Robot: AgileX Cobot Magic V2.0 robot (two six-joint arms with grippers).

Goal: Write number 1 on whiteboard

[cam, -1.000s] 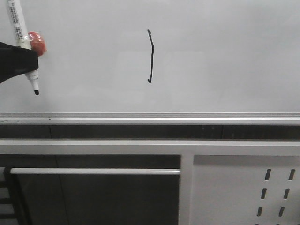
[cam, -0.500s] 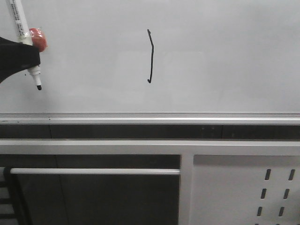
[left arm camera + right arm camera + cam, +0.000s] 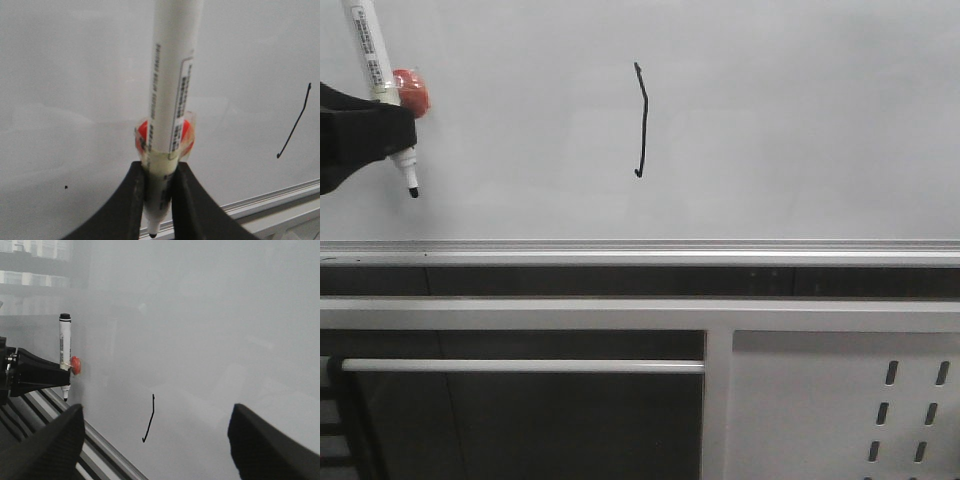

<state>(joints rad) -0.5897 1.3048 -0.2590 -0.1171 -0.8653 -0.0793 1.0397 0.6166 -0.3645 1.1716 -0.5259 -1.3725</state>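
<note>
The whiteboard [image 3: 800,120] fills the upper front view. On it stands the number 1 [image 3: 641,120], a thin black, slightly bent stroke with a small hook at its foot, also seen as number 1 [image 3: 295,122] and number 1 [image 3: 149,420]. My left gripper [image 3: 380,130] is at the far left, shut on a white marker [image 3: 170,100] wrapped with an orange lump [image 3: 405,90]; its black tip [image 3: 413,192] points down, well left of the stroke. My right gripper [image 3: 155,450] is open and empty, facing the board; it is out of the front view.
A silver frame edge [image 3: 640,248] runs along the board's lower side. Below it sit a white horizontal bar [image 3: 520,365] and a white metal panel with oval slots [image 3: 840,400]. A tiny black speck [image 3: 65,187] marks the board near the marker.
The left gripper and marker have drifted slightly to the right, with the tip rising a little and then dipping again. The stroke is unchanged.
</note>
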